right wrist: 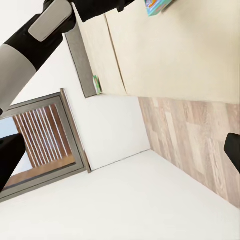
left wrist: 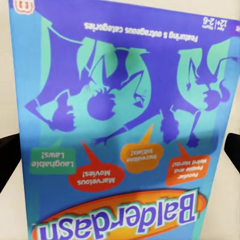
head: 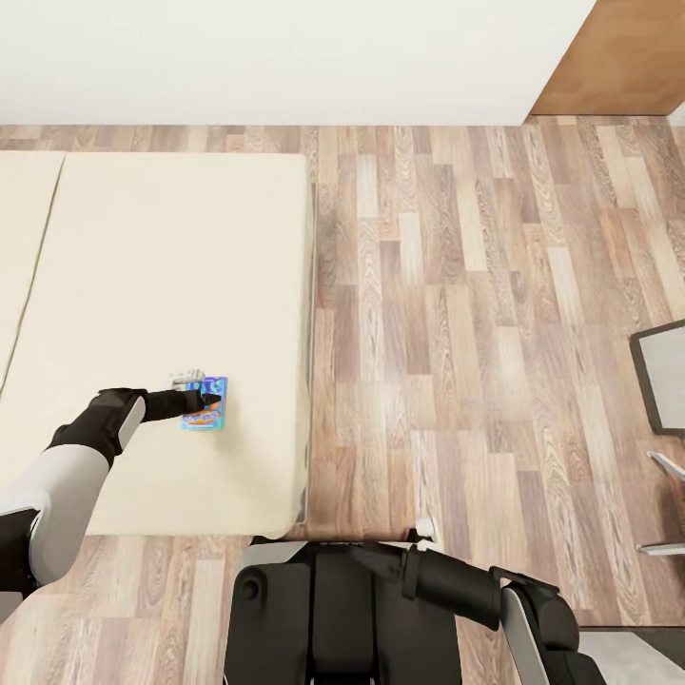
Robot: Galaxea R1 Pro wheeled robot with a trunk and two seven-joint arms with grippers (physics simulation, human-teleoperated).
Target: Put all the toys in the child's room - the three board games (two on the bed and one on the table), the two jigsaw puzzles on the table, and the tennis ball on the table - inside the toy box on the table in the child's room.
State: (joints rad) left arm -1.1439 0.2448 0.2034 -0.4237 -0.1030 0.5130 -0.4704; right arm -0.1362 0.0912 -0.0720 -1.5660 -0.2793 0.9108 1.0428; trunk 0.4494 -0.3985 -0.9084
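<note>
A: Floor (head: pixel 457 314) of wood planks took up the right of the head view, and the cream bed (head: pixel 162 285) took up the left. Was anything lying on it?

B: One board game (head: pixel 206 403), a blue Balderdash box, lay flat on the mattress near the bed's right edge. The right wrist view caught a corner of it too.

A: And the left arm (head: pixel 76 457)?

B: It reached out over the bed, with the left end effector (head: pixel 190 392) right at the box's left side. In the left wrist view the box lid (left wrist: pixel 120 120) sat between two dark fingers (left wrist: pixel 10 155), one at each side edge.

A: So were they clamped on it?

B: Spread apart, wider than the box; I couldn't tell whether they touched it.

A: The right end effector?

B: Two dark fingertips (right wrist: pixel 233 150) showed in its wrist view, one above the floor. That end effector was wide apart.
</note>
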